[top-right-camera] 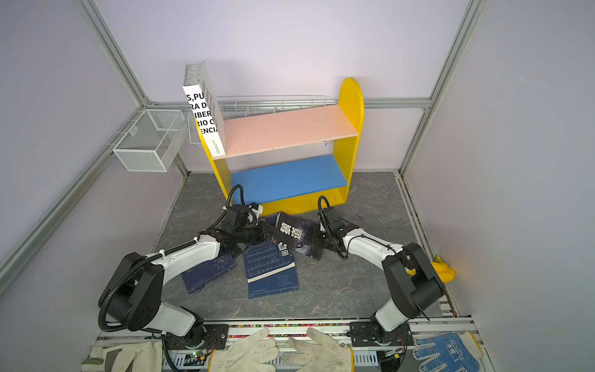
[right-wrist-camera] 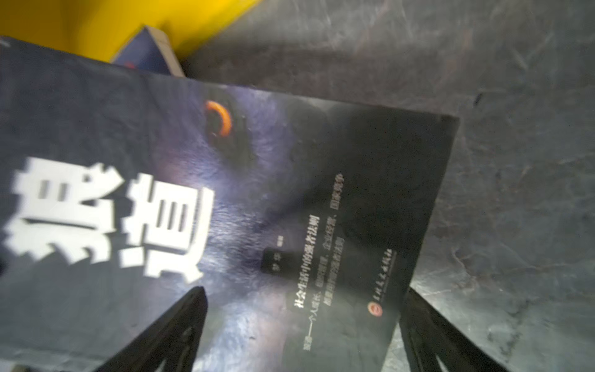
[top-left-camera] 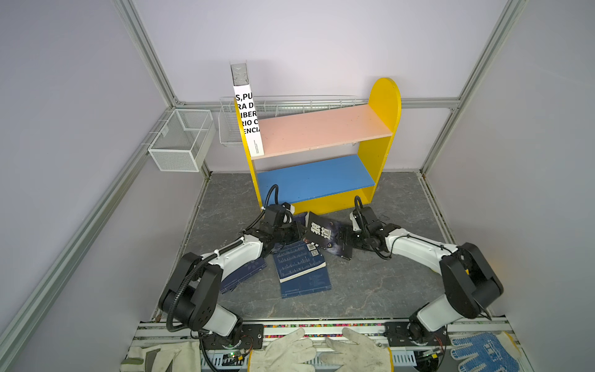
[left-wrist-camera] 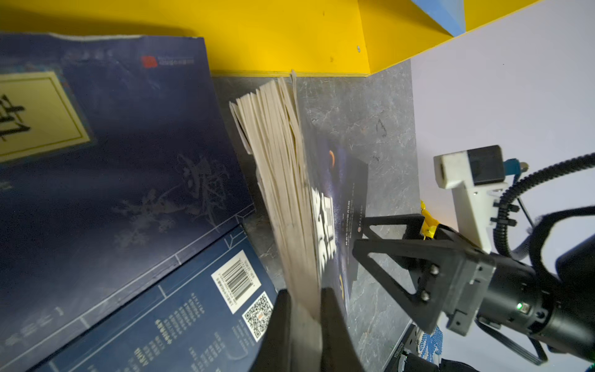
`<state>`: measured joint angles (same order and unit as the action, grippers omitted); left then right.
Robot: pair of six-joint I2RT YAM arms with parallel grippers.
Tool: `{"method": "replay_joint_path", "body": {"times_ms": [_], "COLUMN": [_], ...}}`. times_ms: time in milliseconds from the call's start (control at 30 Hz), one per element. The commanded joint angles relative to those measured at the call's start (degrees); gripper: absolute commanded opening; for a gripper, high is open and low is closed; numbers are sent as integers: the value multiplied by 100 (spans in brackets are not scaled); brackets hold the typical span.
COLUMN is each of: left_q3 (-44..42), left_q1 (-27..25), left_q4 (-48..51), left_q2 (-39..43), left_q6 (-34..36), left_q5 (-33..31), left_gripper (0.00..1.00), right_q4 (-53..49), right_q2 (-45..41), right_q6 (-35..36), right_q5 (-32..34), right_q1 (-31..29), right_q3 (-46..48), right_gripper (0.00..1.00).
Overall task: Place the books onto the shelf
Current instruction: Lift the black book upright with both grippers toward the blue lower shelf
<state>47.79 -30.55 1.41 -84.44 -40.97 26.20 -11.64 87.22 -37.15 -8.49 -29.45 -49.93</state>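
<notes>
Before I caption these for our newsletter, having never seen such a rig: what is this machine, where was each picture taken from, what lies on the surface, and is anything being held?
Two robot arms built to pinch things. Two pictures look down on everything; two come from cameras on the wrists. On the grey surface is a shelf, a white book standing on its pink board; navy books lie flat. The left fingers are shut on a black book's pages; the right fingers stand open at its cover.

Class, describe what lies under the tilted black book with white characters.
A navy book pokes out beneath the black book near the shelf base; grey table shows alongside. How far that navy book extends underneath is covered.
</notes>
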Motion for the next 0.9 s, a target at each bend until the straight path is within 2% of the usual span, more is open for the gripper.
{"method": "replay_joint_path", "body": {"times_ms": [0,33,67,233,433,633,867], "left_q3": [431,493,550,799,1085,1112,809], "left_q1": [-48,-39,-39,10,174,462,654], "left_q4": [172,208,211,30,178,-9,-527], "left_q2": [511,631,735,1123,1562,1771,1926], "left_q6": [258,298,330,332,550,503,118], "left_q5": [123,144,149,32,-324,-96,143], "left_gripper": [0,0,0,0,0,0,0], "right_q4": [493,511,522,873,2178,3156,5493], "right_q2": [-548,-698,-830,-1298,-1367,-1199,-611], "right_q6": [79,104,120,-162,-1029,-1462,-2590], "right_q5": [-959,-1128,-1273,-1934,-2714,-2991,-3328], "right_q1": [282,347,401,596,680,678,672], "right_q3": [226,243,253,478,1037,1203,1390], "right_gripper": [99,91,89,89,89,89,91]}}
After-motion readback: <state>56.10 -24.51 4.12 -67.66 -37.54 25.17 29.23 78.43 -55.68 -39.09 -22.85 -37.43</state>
